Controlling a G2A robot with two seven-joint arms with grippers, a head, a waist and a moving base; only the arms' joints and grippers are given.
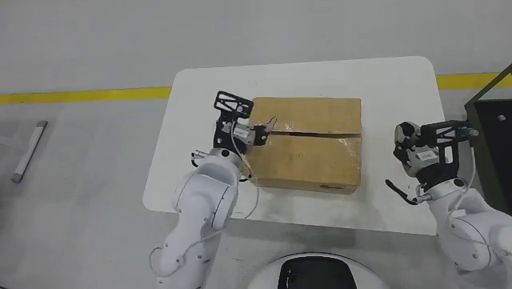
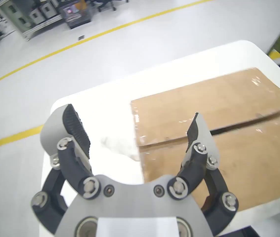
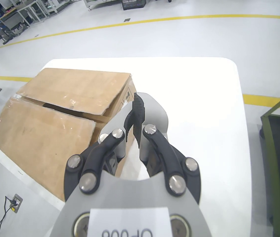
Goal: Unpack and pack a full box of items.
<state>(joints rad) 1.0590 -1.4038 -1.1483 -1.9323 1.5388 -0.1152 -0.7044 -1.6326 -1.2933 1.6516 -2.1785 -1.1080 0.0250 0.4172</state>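
Top view: cardboard box (image 1: pixel 308 145) sits mid-frame on white worktop (image 1: pixel 384 81), flaps down, dark gap along the seam. Left end effector (image 2: pixel 132 124) spread wide, empty, at box's left end. Right end effector (image 3: pixel 135 114) pressed together, empty, over worktop right of box, apart.

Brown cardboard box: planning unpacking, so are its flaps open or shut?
Shut: the brown cardboard box has both flaps folded down, a narrow gap between them.

You have a white desk (image 1: pixel 320 77), a yellow floor line (image 1: pixel 80 95) behind it, and a green cart (image 1: pixel 492 141) to its right.
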